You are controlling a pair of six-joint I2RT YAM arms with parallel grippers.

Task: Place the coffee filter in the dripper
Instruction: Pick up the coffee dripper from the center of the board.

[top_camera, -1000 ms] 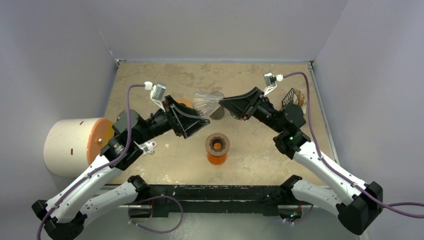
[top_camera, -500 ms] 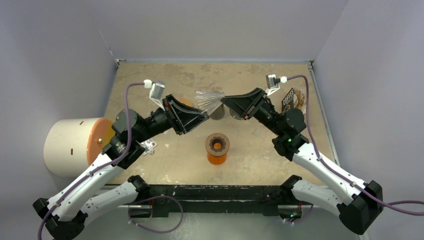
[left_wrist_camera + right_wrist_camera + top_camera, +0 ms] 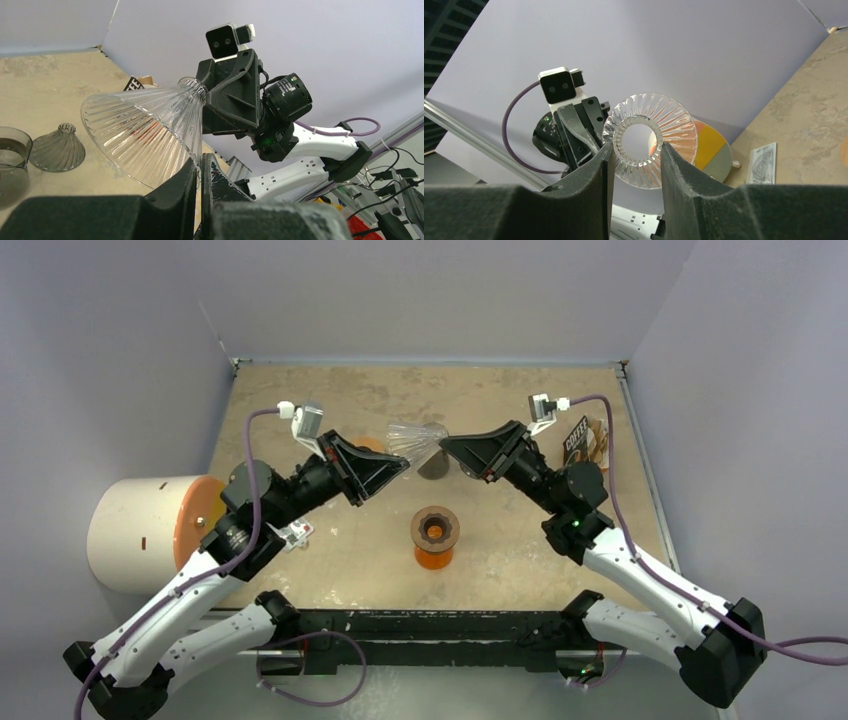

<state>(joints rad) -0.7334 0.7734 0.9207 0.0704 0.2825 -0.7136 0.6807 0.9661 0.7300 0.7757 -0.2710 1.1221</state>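
The dripper, a clear ribbed glass cone, hangs on its side in the air between both arms. My right gripper is shut on its narrow neck; in the right wrist view the pads press the neck ring of the dripper from both sides. My left gripper is shut on the wide rim. In the left wrist view the dripper's glass edge is pinched between the left gripper's fingers. No coffee filter shows plainly; only a tan paper edge pokes out by the black packet.
A brown ring collar sits on an orange glass vessel at the table's middle. A smoky-grey cone and grey cup stand under the dripper. The black coffee packet is at the right, a white cylinder off the left edge.
My left gripper has closed onto the dripper's rim. The left gripper has shifted slightly and the cone sits in about the same place.
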